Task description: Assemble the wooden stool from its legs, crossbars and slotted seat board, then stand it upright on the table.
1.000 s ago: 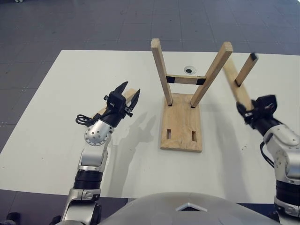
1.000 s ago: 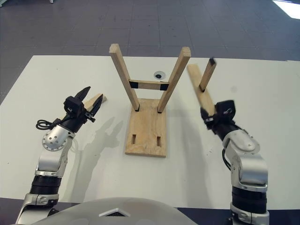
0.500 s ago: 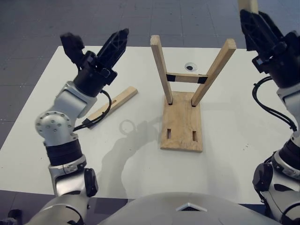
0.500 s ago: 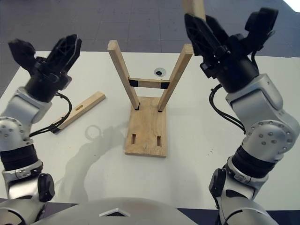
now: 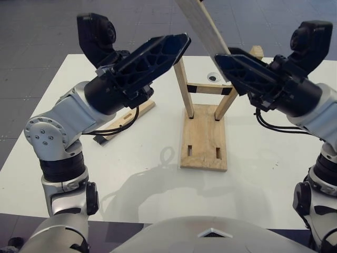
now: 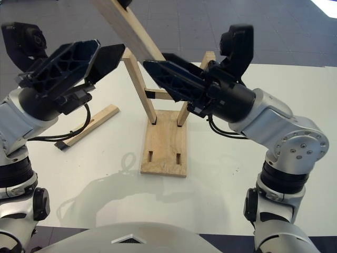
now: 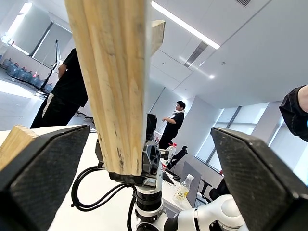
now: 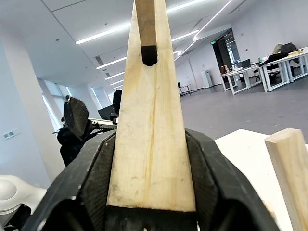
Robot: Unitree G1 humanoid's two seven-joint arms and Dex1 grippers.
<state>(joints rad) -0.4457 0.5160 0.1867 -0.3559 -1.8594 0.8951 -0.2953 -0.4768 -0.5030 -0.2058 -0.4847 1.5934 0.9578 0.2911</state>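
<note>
Right gripper [image 8: 151, 187] pinching a leg [image 5: 202, 26], left gripper [image 6: 105, 52] spread, we must next grip it with the left gripper.

The worktop [image 5: 274, 184] is lit brightly and evenly from above, and the eye views are rendered sharp. In the wrist views, ceiling light strips [image 7: 185, 25] are blown out to white glare, and the wooden leg [image 8: 151, 144] near the lens is softened slightly.
</note>
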